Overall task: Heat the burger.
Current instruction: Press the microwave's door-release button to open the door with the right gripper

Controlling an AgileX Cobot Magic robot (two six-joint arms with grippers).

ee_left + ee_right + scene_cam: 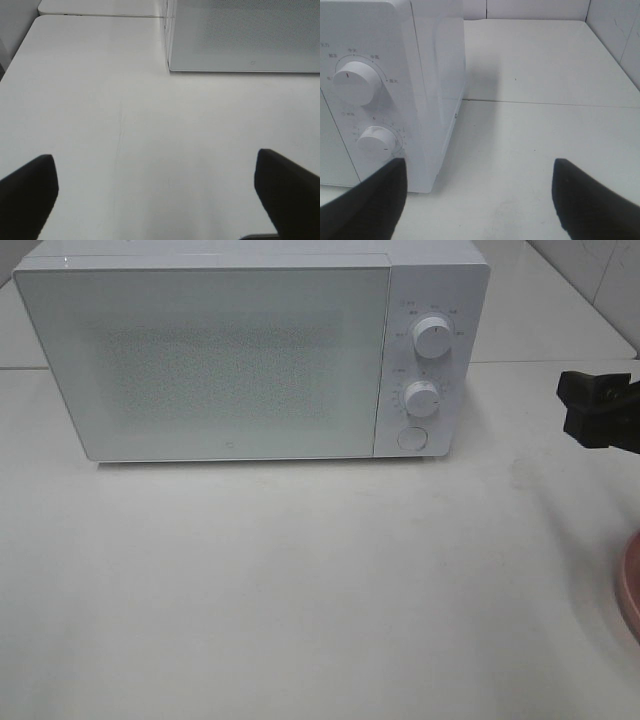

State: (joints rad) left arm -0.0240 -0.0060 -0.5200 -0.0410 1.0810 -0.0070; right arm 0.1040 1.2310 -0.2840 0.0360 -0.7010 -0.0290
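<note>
The burger is out of view. Only a curved slice of the pink plate (630, 592) shows at the right edge of the table. The white microwave (200, 360) stands at the back with its door closed. My right gripper (480, 162) is open and empty; it hovers just right of the microwave's control panel, facing the upper knob (357, 82) and lower knob (376, 141). A black part of my right arm (600, 410) enters from the right. My left gripper (155, 157) is open over bare table, in front of the microwave's left corner (170, 65).
The control panel carries two dials (432, 337) (422, 398) and a round button (411, 438). White tabletop (300, 590) stretches in front of the microwave. A seam between table sections (545, 102) runs behind the right gripper, and a wall (615, 30) rises at the far right.
</note>
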